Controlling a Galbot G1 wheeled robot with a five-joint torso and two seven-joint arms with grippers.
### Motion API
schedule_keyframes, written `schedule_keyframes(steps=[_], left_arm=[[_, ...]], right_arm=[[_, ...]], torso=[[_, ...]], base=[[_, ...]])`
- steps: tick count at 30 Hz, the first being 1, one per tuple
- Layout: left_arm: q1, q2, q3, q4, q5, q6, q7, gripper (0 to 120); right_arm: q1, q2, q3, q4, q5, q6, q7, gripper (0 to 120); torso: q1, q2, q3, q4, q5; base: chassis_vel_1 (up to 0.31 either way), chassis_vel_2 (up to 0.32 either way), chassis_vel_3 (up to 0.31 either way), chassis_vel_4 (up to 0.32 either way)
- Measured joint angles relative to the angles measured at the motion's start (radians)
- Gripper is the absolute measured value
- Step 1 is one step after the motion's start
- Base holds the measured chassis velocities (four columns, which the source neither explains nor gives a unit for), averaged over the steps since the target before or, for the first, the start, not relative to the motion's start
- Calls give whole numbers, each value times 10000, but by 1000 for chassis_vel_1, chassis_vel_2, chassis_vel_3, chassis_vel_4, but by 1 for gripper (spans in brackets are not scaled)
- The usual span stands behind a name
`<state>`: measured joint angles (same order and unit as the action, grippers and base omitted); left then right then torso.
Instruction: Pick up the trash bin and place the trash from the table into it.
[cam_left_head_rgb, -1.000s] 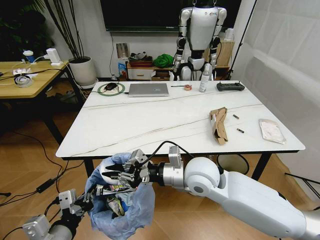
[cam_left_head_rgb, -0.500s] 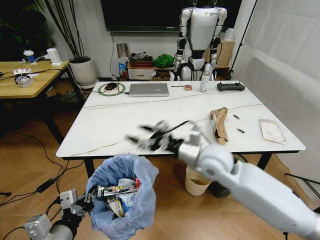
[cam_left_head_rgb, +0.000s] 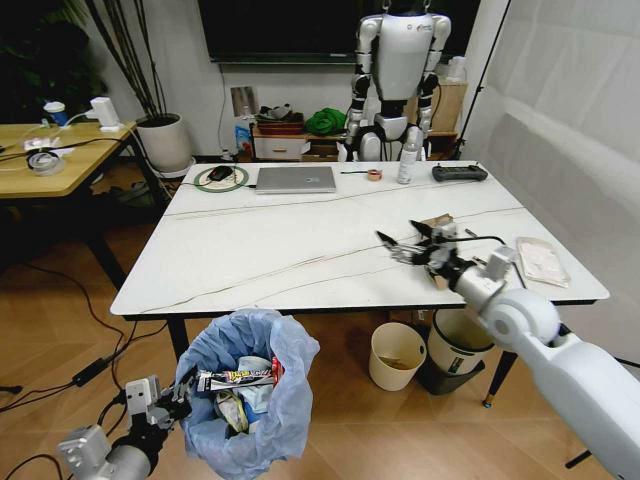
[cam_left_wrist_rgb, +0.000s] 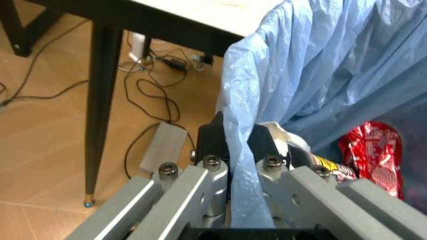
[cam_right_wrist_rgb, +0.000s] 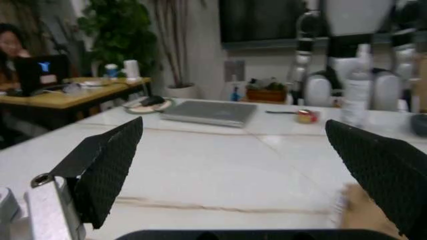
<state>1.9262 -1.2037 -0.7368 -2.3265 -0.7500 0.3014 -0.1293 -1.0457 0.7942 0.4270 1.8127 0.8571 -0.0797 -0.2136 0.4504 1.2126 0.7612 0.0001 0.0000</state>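
Table (cam_left_head_rgb: 300, 250) is spanned below right gripper (cam_left_head_rgb: 415, 243), jaws held wide apart, empty.
Bin (cam_left_head_rgb: 245, 400) is clamped at bag rim by left gripper (cam_left_wrist_rgb: 240, 160), beneath table edge; thin bag could slip or tear.
Cardboard (cam_left_head_rgb: 437, 250) lies just beside right gripper; could be nudged off edge.

R arm (cam_left_head_rgb: 560, 360): white shell, grey joint | claw (cam_left_head_rgb: 412, 243): black textured pads | silver screws

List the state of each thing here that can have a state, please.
bin: held off the floor by its rim, partly filled with litter
left pincer: shut on the bin's bag rim
right pincer: open, empty, above the table
cardboard: torn, lying on the table
laptop: closed
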Motion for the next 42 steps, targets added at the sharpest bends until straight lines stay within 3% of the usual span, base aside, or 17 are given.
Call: schedule_keyframes(steps=[1,5,7,8,10,13,15,18,23,42], left_arm=[[0,0,0,0,0,0,0,0],[-200,66,112,118,12,-22,61,0],[-235,73,126,128,11,-25,67,0],[-276,102,134,143,-3,-28,77,0],[-301,151,136,165,-23,-28,103,0],[-284,178,145,167,-39,-43,193,0],[-281,183,154,167,-39,-44,200,0],[-237,226,242,216,-36,-47,233,0],[-172,294,277,283,-35,-47,244,0],[-19,355,215,34,-28,-42,251,0]], right_arm=[[0,0,0,0,0,0,0,100],[-2311,391,2323,358,-420,223,-297,100],[-2616,500,2663,398,-479,270,-404,100],[-3292,806,3444,524,-627,386,-622,100],[-3951,1243,4193,678,-852,544,-870,100],[-4752,2234,5077,895,-1296,806,-1218,100],[-4891,2466,5214,929,-1362,847,-1317,100],[-5259,3537,5517,953,-1492,1082,-1704,100],[-5314,4074,5499,953,-1576,1243,-1836,100],[-5336,4128,5388,986,-1504,1345,-1929,100]], torso=[[0,0,0,0,0],[-1,1,-1,-6,1],[0,0,-1,-5,4],[0,0,-1,-3,7],[-1,2,-2,-6,-7],[-1,2,-1,-2,5],[-1,1,-1,0,1],[-1,2,-1,-3,4],[-1,2,0,2,-3],[1,1,0,1,0]], base=[[0,0,0,0],[0,0,0,0],[0,0,0,0],[0,0,0,0],[0,0,0,0],[0,0,0,0],[0,0,0,0],[0,0,0,0],[0,0,0,0],[-61,-55,59,61]])
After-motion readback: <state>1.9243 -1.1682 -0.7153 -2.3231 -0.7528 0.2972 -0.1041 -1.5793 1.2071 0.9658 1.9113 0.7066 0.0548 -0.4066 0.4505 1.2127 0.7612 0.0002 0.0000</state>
